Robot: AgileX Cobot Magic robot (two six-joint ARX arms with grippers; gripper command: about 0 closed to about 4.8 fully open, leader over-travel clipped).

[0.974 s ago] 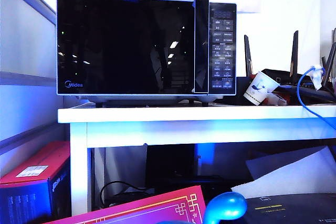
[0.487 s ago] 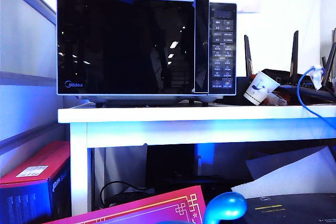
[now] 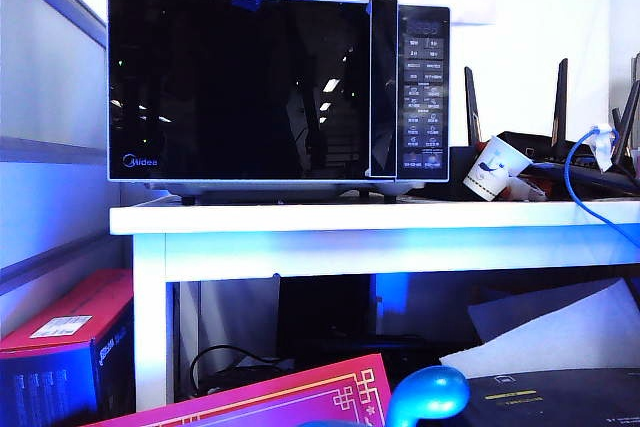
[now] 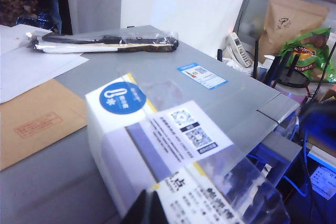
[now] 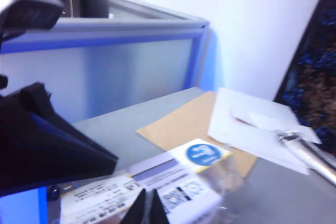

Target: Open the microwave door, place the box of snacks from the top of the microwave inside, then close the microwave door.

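Two end effectors: both on box of snacks (image 4: 157, 145), above microwave (image 3: 280, 87).
L end effector (image 4: 147, 208): closed on box.
R end effector (image 5: 147, 205): closed on box.
Microwave door (image 3: 240, 87): closed.

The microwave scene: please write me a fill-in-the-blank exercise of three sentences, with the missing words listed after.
1. The microwave door is ______.
2. The box of snacks carries a round ______ sticker.
3. The box sits on ______ of the microwave, with the shut left pincer and the shut right pincer at it.

Missing words: closed; blue; top
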